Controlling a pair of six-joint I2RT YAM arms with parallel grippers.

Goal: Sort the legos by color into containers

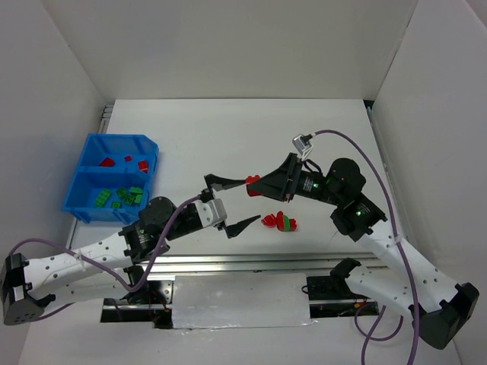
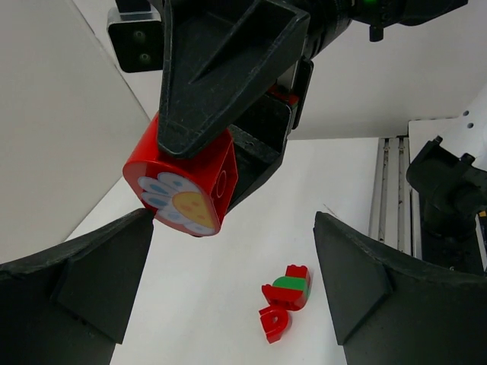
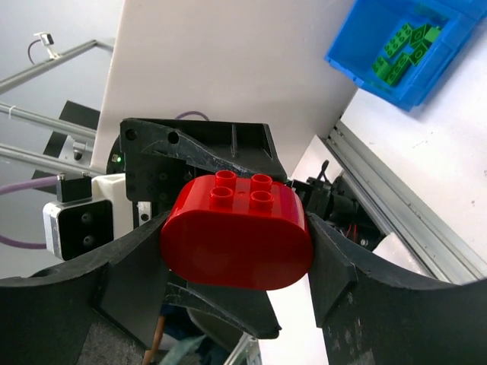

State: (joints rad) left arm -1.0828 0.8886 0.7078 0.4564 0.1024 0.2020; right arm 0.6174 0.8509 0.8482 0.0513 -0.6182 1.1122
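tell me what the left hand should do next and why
Probably ease the left hand forward so its open fingers straddle the red brick held out by the right hand. The brick hangs just beyond the left fingertips, and the bin with the other reds is on the left arm's side.

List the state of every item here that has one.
Left end effector: open, empty, facing the held brick.
Right end effector: shut on the red flower brick, held off the table.
Red and green brick cluster: lying on the table, outside the bin.
Blue bin: upright; red bricks in far compartment, green bricks in near compartment.
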